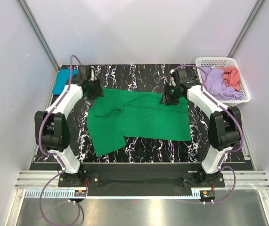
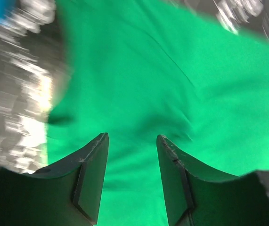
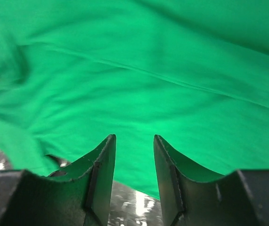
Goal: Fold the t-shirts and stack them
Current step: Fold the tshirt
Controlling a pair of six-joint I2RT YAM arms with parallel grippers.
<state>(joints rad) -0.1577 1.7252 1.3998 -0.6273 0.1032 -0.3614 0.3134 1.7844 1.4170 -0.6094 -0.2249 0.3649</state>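
Green shirt (image 1: 139,120) lies spread and partly rumpled at centre frame on the table (image 1: 143,75); left gripper (image 1: 93,89) sits at its upper-left corner, right gripper (image 1: 169,98) at its upper-right edge. Both wrist views show the jaws parted with nothing between them, green cloth just beyond the tips; both released. Teal shirt (image 1: 62,81) lies folded at upper left, at the table's edge; lilac shirt (image 1: 216,82) and coral shirt (image 1: 232,75) lie heaped in the basket (image 1: 214,61) at upper right.
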